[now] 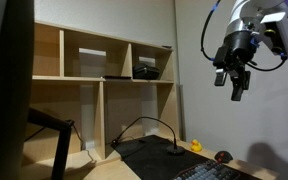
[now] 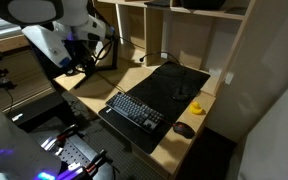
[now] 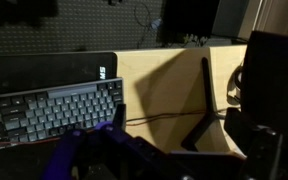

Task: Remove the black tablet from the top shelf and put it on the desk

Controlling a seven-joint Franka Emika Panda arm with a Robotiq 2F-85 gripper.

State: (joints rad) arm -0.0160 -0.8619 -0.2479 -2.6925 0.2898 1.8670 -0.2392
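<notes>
Tablet (image 1: 116, 77) lay flat on the top shelf (image 1: 81, 78), middle compartment, long edge outward, beside a black box (image 1: 146, 70). The claw (image 1: 234, 88), jaws spread and empty, hung well beyond the shelf's box end, roughly level.

I sit in an office or home study. A pale wooden desk (image 2: 134, 78) carries a keyboard (image 2: 136, 110) on a black desk mat (image 2: 181, 80), with a mouse (image 2: 184, 130) beside it. A wooden shelving unit (image 1: 84, 80) stands at the far edge against a plain wall.
</notes>
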